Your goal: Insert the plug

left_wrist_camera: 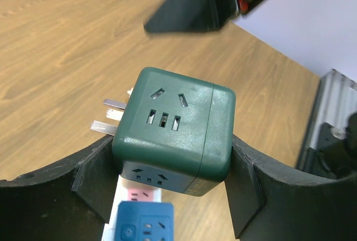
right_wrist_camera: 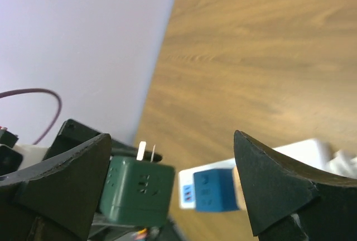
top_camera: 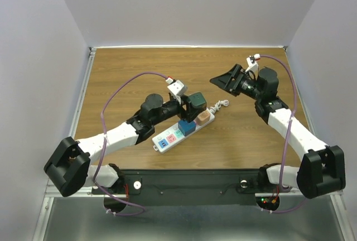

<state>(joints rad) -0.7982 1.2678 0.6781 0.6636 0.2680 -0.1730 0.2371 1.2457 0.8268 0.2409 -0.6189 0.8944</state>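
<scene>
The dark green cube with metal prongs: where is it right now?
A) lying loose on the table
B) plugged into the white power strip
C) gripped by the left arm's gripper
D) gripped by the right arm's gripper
C: the left wrist view shows the green cube squeezed between the fingers of the left gripper, its prongs bare.

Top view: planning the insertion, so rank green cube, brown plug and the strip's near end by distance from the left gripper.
1. Green cube, held in the left gripper.
2. Brown plug, on the strip's far end.
3. Strip's near end, toward the bases.
</scene>
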